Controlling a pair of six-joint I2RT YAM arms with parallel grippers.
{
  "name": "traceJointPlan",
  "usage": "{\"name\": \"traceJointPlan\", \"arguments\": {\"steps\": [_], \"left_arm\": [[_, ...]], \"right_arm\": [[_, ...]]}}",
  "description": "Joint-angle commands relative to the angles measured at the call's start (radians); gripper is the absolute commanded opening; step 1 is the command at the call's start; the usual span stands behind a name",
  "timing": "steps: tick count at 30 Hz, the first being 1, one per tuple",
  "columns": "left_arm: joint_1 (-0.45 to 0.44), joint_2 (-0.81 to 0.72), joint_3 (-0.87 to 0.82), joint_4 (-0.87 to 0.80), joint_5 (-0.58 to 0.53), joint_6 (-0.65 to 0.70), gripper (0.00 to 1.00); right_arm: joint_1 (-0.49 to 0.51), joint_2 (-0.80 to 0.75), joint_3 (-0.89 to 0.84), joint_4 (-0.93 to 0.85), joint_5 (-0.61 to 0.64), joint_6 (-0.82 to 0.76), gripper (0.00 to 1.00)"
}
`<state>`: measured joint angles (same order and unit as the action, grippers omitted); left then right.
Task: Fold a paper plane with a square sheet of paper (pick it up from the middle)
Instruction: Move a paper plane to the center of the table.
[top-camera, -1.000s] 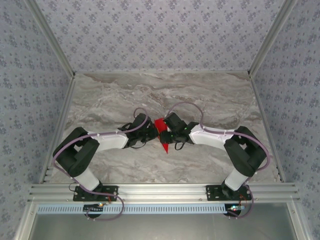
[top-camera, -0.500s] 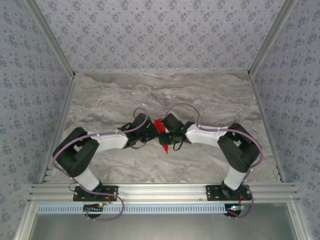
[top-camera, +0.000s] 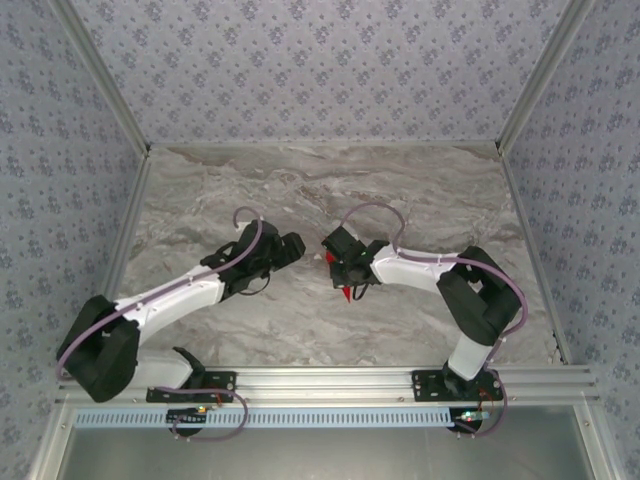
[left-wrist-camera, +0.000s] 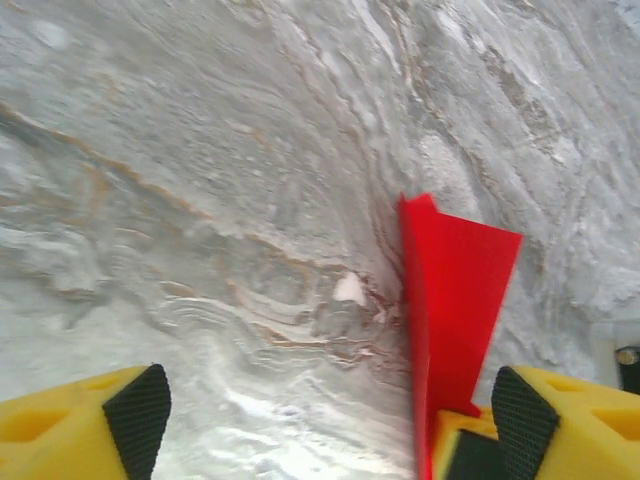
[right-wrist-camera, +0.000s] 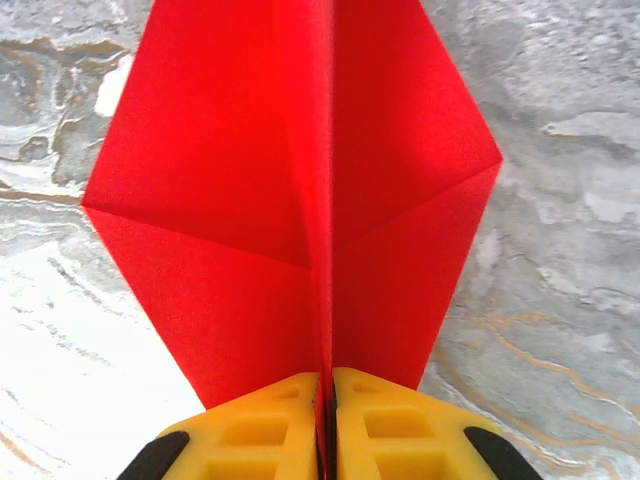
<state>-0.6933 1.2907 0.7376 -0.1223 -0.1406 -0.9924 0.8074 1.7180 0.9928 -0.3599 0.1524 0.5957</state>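
Red paper, already creased into the pointed paper plane (right-wrist-camera: 300, 170), is pinched along its centre fold by our right gripper (right-wrist-camera: 325, 385), whose yellow fingers (right-wrist-camera: 250, 435) are clenched together on it over the grey marble table (top-camera: 420, 190). Our left gripper (left-wrist-camera: 330, 415) is released, its black pads (left-wrist-camera: 137, 408) spread wide with nothing between them. From above we see it just left of the plane, and from its own wrist the red paper stands near its right-hand pad.
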Motion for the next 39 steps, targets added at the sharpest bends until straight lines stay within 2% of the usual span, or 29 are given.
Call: {"name": "traceJointPlan", "arguments": {"steps": [1, 3, 21, 29, 34, 39], "left_arm": [[0.010, -0.043, 0.017, -0.158, -0.125, 0.017, 0.95], [0.014, -0.057, 0.014, -0.178, -0.144, 0.017, 0.99], [0.020, -0.046, 0.014, -0.214, -0.152, 0.014, 0.99], [0.023, -0.035, 0.020, -0.220, -0.149, 0.016, 0.99], [0.022, -0.032, 0.027, -0.229, -0.147, 0.021, 0.99], [0.022, -0.025, 0.030, -0.238, -0.143, 0.019, 0.99]], "right_arm": [[-0.006, 0.031, 0.036, -0.059, 0.056, 0.044, 0.12], [-0.008, 0.043, 0.040, -0.058, 0.050, 0.056, 0.14], [-0.013, 0.126, 0.048, -0.058, 0.032, 0.102, 0.21], [-0.020, 0.112, 0.116, -0.102, 0.091, 0.091, 0.10], [-0.045, 0.117, 0.187, -0.114, 0.128, 0.050, 0.09], [-0.104, 0.175, 0.279, -0.087, 0.091, -0.009, 0.10]]}}
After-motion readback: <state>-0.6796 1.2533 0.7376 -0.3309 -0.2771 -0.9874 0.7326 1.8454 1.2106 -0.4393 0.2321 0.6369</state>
